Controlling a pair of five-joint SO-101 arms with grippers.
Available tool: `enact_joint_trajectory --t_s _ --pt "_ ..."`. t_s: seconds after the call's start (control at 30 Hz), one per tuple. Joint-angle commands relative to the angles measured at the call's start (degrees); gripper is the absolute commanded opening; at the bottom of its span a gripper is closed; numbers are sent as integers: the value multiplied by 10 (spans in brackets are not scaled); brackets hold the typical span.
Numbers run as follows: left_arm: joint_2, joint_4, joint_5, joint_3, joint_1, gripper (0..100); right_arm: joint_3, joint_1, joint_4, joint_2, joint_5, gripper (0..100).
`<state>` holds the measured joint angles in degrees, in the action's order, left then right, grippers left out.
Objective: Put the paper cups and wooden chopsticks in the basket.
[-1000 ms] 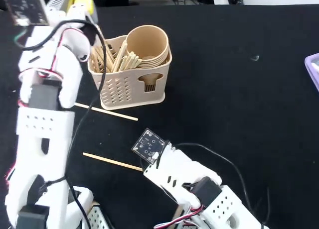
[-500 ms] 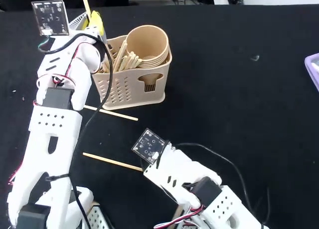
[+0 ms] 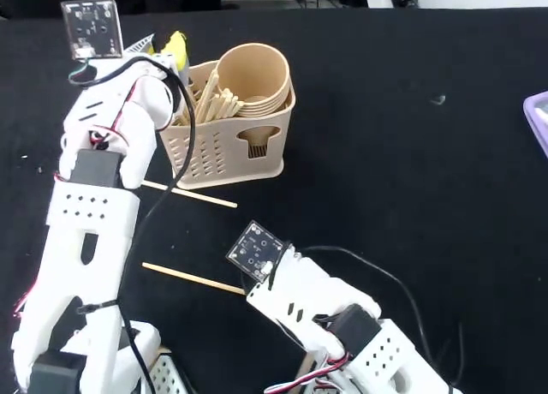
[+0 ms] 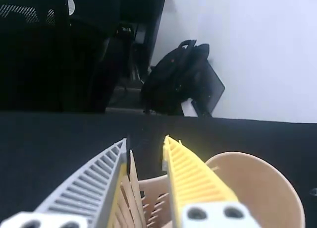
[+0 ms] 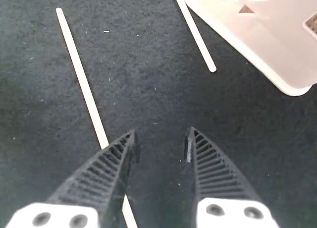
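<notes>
A beige slotted basket (image 3: 224, 146) stands at the back left of the black table. It holds stacked paper cups (image 3: 253, 73) and a bundle of wooden chopsticks (image 3: 199, 101). My left gripper (image 3: 157, 44) hovers at the basket's left rim, open, its grey and yellow fingers (image 4: 190, 178) pointing forward over the chopsticks (image 4: 132, 188) beside the cup (image 4: 257, 188). Two chopsticks lie on the table: one (image 3: 188, 193) just in front of the basket, one (image 3: 193, 278) nearer me. My right gripper (image 5: 161, 134) is open low over the table, with the nearer chopstick (image 5: 81, 79) passing under one finger.
The right arm (image 3: 317, 304) lies along the front of the table. A purple object (image 3: 538, 120) pokes in at the right edge. The basket's corner (image 5: 262, 29) and the farther chopstick (image 5: 193, 32) are just ahead of the right gripper.
The left arm came down at the basket's rim. Half a second ago a chopstick stood up from its gripper; now that chopstick is gone from the fingers. The right arm kept still.
</notes>
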<state>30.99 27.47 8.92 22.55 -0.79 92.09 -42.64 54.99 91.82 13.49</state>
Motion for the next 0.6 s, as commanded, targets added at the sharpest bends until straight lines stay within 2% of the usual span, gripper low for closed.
enact_joint_trajectory --t_s 0.0,0.17,0.37,0.47,0.57 --pt "30 97 1 -95 1 131 -5 -4 -14 11 5 155" --pt "103 194 0 -122 45 133 -4 -4 -14 11 5 155" --pt "178 293 0 -67 191 134 -4 -4 -14 11 5 155" --pt "203 297 0 24 252 134 -5 -4 -14 11 5 155" --pt "203 221 0 159 286 134 -5 -4 -14 11 5 155"
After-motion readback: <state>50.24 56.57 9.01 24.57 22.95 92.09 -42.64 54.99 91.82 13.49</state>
